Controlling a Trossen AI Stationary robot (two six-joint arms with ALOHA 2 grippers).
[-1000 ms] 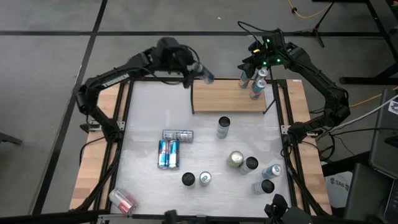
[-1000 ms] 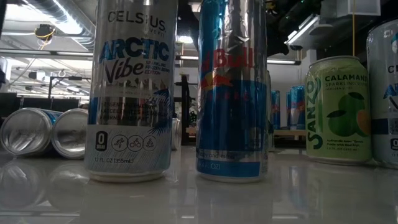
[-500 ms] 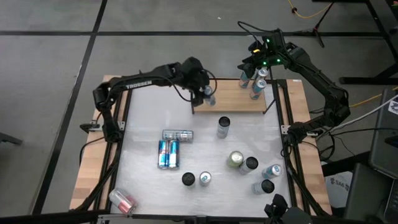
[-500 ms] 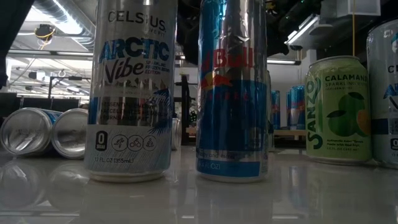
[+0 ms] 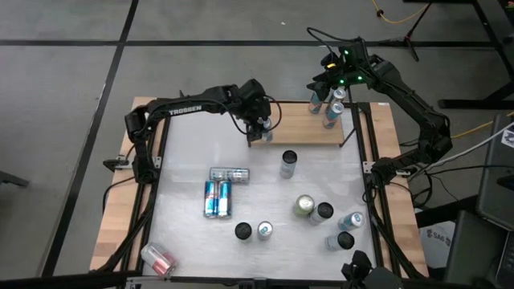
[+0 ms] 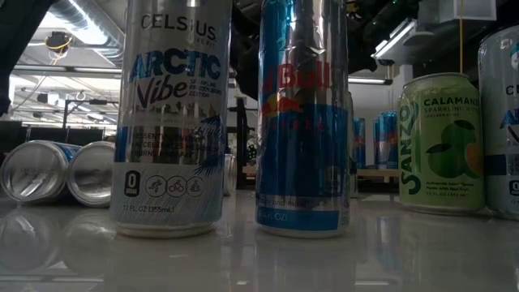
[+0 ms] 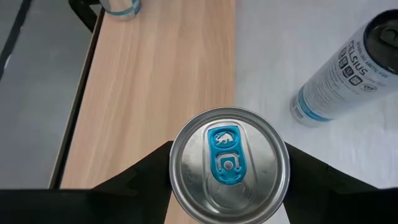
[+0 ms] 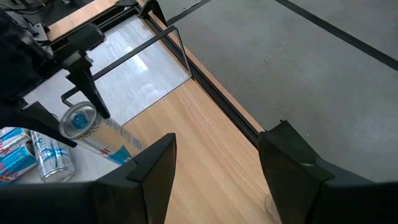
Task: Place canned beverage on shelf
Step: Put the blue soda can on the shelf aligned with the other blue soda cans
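The left gripper [image 5: 263,127] is opening around a silver can with a blue tab [image 7: 228,165], one finger on each side of its body, the can upright over the near left end of the shelf [image 5: 301,126]. A second ago this arm held the can tilted, out past the shelf's far left corner at about eleven o'clock on the table; it has since swung in and turned the can upright, and the fingers have begun to ease apart. I judge the placing nearly done, though whether the base has touched the board is hard to tell.

The right gripper [image 5: 332,79] hovers with its jaws part open and empty at the shelf's far right end, about one o'clock, unmoved over the last second, just above the cans standing there [image 5: 330,110].

Outward from the shelf, a white Celsius can with a black top [image 5: 288,163] stands on the table [image 5: 185,144] just in front of the board, close to the left arm's way out. Three blue cans [image 5: 220,193] lie flat at nine o'clock. At five o'clock stands a cluster of cans [image 5: 325,221], two more [image 5: 253,231] at six, and a pink can [image 5: 158,258] lies at seven. None of them blocks the shelf's open middle.
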